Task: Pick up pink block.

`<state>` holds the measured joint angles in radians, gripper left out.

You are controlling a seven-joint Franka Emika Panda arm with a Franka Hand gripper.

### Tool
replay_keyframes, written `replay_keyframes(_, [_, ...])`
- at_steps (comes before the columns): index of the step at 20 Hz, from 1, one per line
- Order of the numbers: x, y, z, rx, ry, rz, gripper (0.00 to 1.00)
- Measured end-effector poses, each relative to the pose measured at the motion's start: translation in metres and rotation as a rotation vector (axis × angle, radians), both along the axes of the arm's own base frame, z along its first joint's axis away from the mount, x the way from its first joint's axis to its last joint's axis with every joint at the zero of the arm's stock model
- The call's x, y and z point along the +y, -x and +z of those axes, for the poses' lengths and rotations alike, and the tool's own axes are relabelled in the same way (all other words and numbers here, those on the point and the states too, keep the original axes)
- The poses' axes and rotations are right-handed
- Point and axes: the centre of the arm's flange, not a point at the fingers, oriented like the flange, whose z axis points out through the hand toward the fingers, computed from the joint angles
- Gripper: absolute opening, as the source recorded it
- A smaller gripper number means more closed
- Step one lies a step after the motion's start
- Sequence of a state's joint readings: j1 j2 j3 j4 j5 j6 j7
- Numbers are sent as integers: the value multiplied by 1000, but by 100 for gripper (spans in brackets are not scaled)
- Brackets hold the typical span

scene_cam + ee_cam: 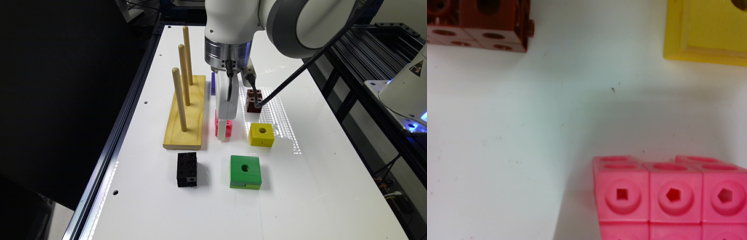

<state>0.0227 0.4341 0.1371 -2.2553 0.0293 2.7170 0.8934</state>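
Exterior view: going from its left to its right, a wooden peg board (186,116) is carrying three upright dowels, and a black block (186,169) is sitting nearer, just in front of it. Beside the board, the white gripper (224,131) is hanging straight down over the pink block (229,127), which is sitting on the white table (317,186) between the board and the yellow block (262,134). A green block (245,172) is lying nearer, and a dark brown block (253,100) is sitting farther back. At the far right, a yellow triangular warning sticker (417,68) is showing on a white machine; I can't read any writing.

The wrist view is giving the close detail: the pink block (672,197) is showing round sockets with angular holes, with the brown block (479,25) and the yellow block (707,30) well apart from it. Whether the fingers are apart or clamped, I cannot tell.
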Motion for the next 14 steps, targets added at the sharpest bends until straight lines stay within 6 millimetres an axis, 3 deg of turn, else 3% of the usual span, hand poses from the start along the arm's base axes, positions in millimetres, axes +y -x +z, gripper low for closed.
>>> replay_keyframes(11, [-2, 0, 1, 1, 2, -3, 0])
replay_keyframes(14, [-2, -2, 16, -4, 5, -1, 0])
